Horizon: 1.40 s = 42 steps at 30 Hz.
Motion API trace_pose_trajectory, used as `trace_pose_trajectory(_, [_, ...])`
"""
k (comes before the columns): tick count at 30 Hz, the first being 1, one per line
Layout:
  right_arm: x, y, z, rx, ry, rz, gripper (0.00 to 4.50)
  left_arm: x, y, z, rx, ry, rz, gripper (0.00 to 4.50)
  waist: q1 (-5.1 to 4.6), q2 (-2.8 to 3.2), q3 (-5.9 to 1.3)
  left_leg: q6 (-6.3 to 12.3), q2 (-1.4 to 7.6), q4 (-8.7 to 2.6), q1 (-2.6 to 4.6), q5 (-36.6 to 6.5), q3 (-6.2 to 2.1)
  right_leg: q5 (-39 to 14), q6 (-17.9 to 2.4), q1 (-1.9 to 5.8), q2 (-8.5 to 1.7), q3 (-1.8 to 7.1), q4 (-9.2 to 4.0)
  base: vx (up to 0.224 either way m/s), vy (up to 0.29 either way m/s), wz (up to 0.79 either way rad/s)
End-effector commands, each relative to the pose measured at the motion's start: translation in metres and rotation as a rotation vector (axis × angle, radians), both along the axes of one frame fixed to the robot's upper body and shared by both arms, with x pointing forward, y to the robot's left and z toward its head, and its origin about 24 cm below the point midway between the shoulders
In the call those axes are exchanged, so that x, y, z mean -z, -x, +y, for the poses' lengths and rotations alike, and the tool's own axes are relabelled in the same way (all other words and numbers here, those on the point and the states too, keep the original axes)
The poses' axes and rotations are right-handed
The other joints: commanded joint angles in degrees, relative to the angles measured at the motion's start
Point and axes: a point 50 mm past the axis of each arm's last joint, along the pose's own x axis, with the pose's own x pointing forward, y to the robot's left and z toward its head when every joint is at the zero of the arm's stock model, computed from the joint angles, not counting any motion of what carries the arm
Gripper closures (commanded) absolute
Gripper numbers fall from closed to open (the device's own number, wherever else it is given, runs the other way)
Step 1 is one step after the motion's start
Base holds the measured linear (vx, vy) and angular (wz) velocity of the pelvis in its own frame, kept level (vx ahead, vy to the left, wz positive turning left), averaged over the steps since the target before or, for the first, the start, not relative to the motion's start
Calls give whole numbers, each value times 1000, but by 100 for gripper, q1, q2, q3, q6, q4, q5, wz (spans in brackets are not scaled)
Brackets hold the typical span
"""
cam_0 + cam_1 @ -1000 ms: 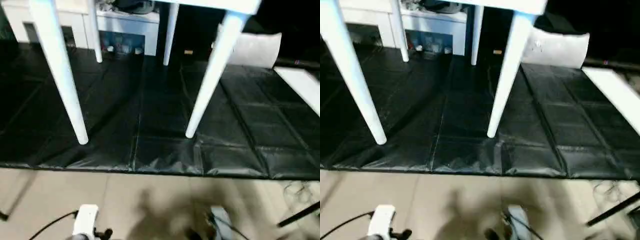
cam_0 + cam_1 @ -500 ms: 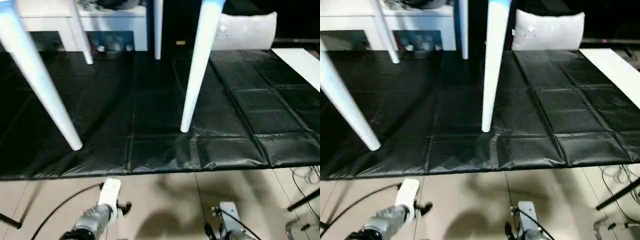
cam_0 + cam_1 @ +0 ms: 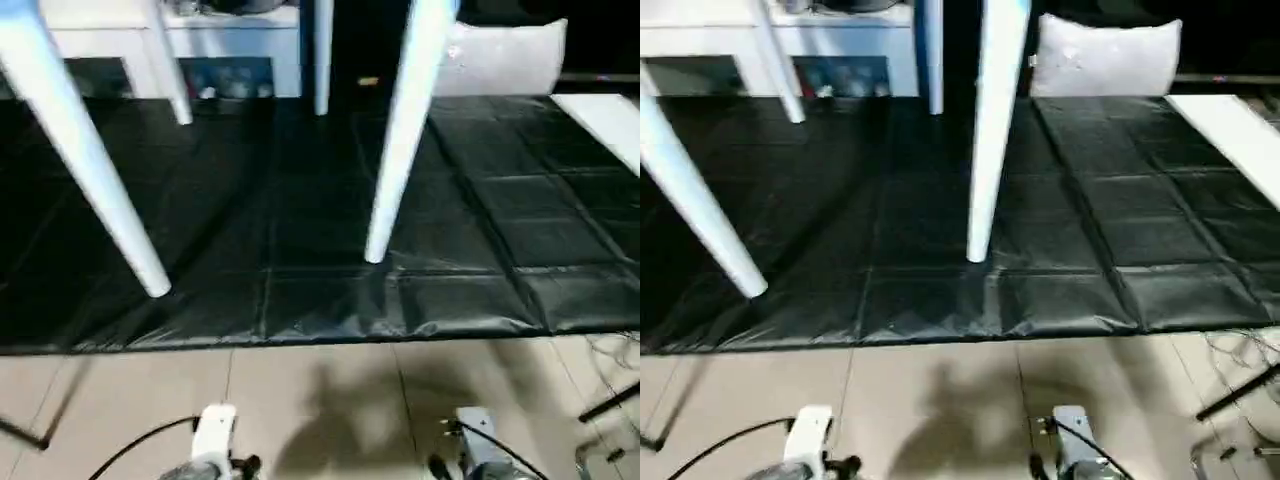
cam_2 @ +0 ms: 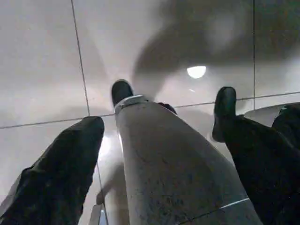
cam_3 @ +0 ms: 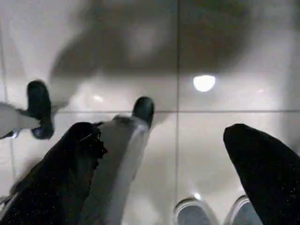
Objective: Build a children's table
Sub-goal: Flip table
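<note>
Item: children's table (image 3: 410, 130), white plastic, standing upright on a raised worktable with a black quilted cover ahead of you. Four round tapered legs are fitted; the two near legs plant their narrow tips on the worktable close to its front edge, the two far ones stand further back. The top is cut off by the upper edge of the head views.

Handling, as judged: light and hollow-looking, stiff, smooth and likely slippery on the round legs. The taper means a grip will tend to slide toward the thin end, so take hold high on a leg near its socket, or on the top's rim; avoid levering a single leg sideways, since the socket joint may work loose.

Tools: your left tool (image 4: 159, 122) and right tool (image 5: 164, 154) both hang released, fingers spread wide, nothing between them, over pale floor tiles (image 4: 42, 56) short of the worktable, well apart from the table.

Background: a white low cabinet (image 3: 230, 40) and a white cushion (image 3: 505, 55) behind the worktable.
</note>
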Motion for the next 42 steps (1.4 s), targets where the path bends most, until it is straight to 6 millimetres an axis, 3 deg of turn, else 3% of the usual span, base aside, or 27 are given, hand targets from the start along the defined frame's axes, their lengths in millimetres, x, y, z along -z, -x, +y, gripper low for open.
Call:
trace_pose_trajectory(1, [0,1,-1,1,-6,10,0,8,20,-3,-11,13,79,6,7,-41,-142,139,141,-516,24,-1837,-1,-1397,-1243,136,-304,131,-496,0,0,0])
trace_pose_trajectory(2, [0,0,-1,3,-10,11,0,8,19,-3,-5,5,74,6,6,-61,-154,144,145,-511,32,-1778,2,-1342,-1243,130,-302,140,-495,0,0,0])
trace_pose_trajectory(8, [-2,-3,-3,21,-30,8,0,4,9,-5,20,-10,9,6,15,-25,-176,243,150,-489,23,-1404,18,-585,-1370,145,-275,128,-433,0,0,0])
trace_pose_trajectory(9, [-4,-6,-6,14,-43,0,0,1,0,-5,4,-8,-20,6,23,29,-169,252,152,-488,28,-1406,22,-459,-1413,135,-265,121,-428,0,0,0])
trace_pose_trajectory(12, [-6,-9,-10,2,-47,-12,0,0,-3,-6,15,-3,-28,6,24,6,-181,311,151,-465,23,-1270,40,-131,-1498,162,-263,111,-395,0,0,0])
trace_pose_trajectory(14, [-8,-12,-10,10,-70,-27,0,-1,-4,-8,25,4,-35,6,35,37,-181,354,150,-455,28,-1192,48,-22,-1546,158,-272,108,-388,0,0,0])
trace_pose_trajectory(16, [-11,-18,-13,22,-93,-68,0,-2,-7,-9,51,12,-57,6,36,27,-169,393,160,-458,25,-1299,59,-40,-1559,160,-277,104,-405,0,0,0])
trace_pose_trajectory(19, [-18,-27,-25,45,-71,-97,0,-6,-16,-3,79,-17,-92,6,38,61,-123,401,164,-478,22,-1393,62,-203,-1568,142,-271,102,-429,0,0,0])
trace_pose_trajectory(20, [-21,-30,-33,52,-54,-96,0,-10,-23,3,88,-39,-103,6,59,114,-94,335,160,-483,30,-1434,51,-329,-1579,136,-275,102,-418,0,0,0])
trace_pose_trajectory(21, [-22,-31,-35,52,-51,-97,0,-11,-26,5,90,-41,-106,6,50,84,-100,341,150,-471,31,-1424,66,-321,-1565,141,-259,105,-432,0,0,0])
trace_pose_trajectory(24, [-20,-30,-29,44,-62,-92,0,-14,-30,8,100,-52,-113,6,59,94,-87,378,135,-457,15,-1284,64,-255,-1561,149,-274,103,-407,0,0,0])
trace_pose_trajectory(25, [-19,-29,-27,42,-66,-90,0,-14,-31,9,103,-53,-114,6,64,136,-50,406,134,-463,8,-1252,67,-212,-1564,129,-265,99,-418,0,0,0])
trace_pose_trajectory(27, [-18,-29,-24,39,-73,-89,0,-15,-32,9,108,-54,-116,6,70,127,-91,548,137,-408,-7,-833,66,394,-1695,143,-261,81,-341,0,0,0])
trace_pose_trajectory(28, [-17,-27,-22,32,-81,-85,0,-15,-33,10,113,-55,-120,6,68,169,-35,638,135,-412,-36,-795,68,547,-1722,117,-241,64,-344,0,0,0])
trace_pose_trajectory(29, [-17,-26,-21,30,-84,-83,0,-15,-33,10,113,-55,-122,6,69,162,-54,665,136,-393,-31,-732,64,651,-1762,128,-254,62,-319,0,0,0])
trace_pose_trajectory(30, [-15,-24,-19,24,-93,-76,0,-16,-33,11,112,-54,-126,6,81,174,-17,736,126,-388,-50,-657,67,759,-1791,115,-244,51,-315,0,0,0])
trace_pose_trajectory(33, [-9,-13,-13,1,-113,-37,0,-12,-25,10,119,-51,-111,6,90,183,34,819,142,-400,-51,-752,68,649,-1788,101,-262,47,-332,0,0,0])
trace_pose_trajectory(37, [-1,10,-12,5,-126,58,0,-2,-3,10,132,-56,-36,6,78,165,75,759,166,-446,-58,-923,67,257,-1716,99,-270,58,-373,0,0,0])
trace_pose_trajectory(41, [3,23,-13,68,-144,93,0,1,6,11,127,-61,-12,6,71,168,139,583,194,-513,-52,-1226,59,-151,-1677,85,-279,82,-420,0,0,0])
trace_pose_trajectory(42, [3,23,-13,71,-144,94,0,1,6,11,127,-61,-12,6,64,179,169,452,201,-549,-35,-1483,54,-528,-1605,75,-297,102,-460,0,0,0])
